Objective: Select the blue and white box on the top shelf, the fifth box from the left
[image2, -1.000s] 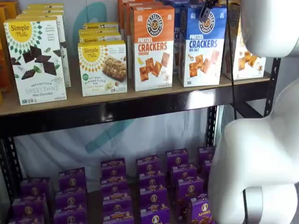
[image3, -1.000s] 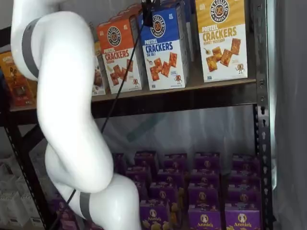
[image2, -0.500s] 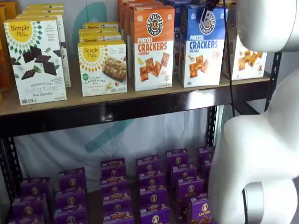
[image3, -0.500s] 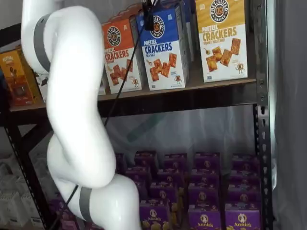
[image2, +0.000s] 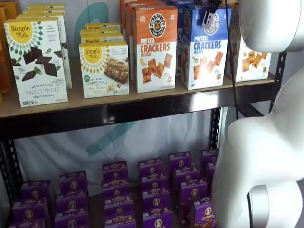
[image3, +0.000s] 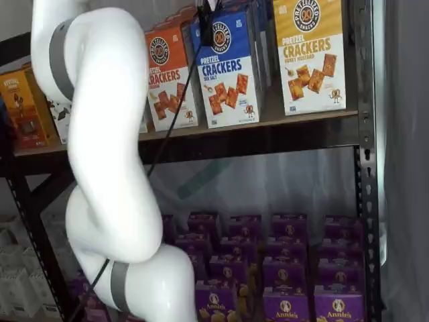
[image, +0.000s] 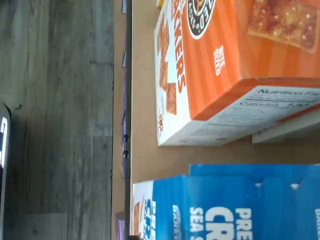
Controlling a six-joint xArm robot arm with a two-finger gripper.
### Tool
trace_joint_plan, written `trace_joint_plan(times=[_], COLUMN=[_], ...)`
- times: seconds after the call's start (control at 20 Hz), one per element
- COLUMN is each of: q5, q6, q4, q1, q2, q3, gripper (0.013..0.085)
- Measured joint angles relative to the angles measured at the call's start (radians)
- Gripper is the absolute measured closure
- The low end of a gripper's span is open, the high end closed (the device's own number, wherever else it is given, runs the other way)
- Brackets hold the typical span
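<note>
The blue and white box stands on the top shelf between an orange-topped box and a yellow-topped box; it shows in both shelf views. Its blue top flaps also show close up in the wrist view. My gripper hangs at the box's top edge in both shelf views. One black finger lies on the front face and the other is hidden behind the box. The box looks slightly turned and blurred. A black cable runs down beside the fingers.
The orange Cheddar box stands close to its left and the yellow-topped box to its right. Simple Mills boxes fill the shelf's left. Purple boxes fill the lower shelf. My white arm fills the foreground.
The blue and white box has turned slightly, showing more of its side, and its picture is blurred. The white arm has shifted a little in both shelf views.
</note>
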Motion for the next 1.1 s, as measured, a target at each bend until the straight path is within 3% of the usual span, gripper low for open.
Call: trace_joint_plan(times=[0.2, 0.45, 0.85, 0.95, 1.1], q5=[0.008, 0.01, 0.017, 0.019, 0.022], q6=[0.0, -0.001, 0.002, 0.002, 0.001], q4=[0.003, 0.009, 0.016, 0.021, 0.025], q1=[-0.003, -0.006, -0.008, -0.01, -0.012], q2=[0.005, 0.006, 0.005, 0.006, 0.006], q3=[-0.009, -0.013, -0.018, -0.02, -0.022], gripper=[0.013, 0.029, 0.029, 0.037, 0.041])
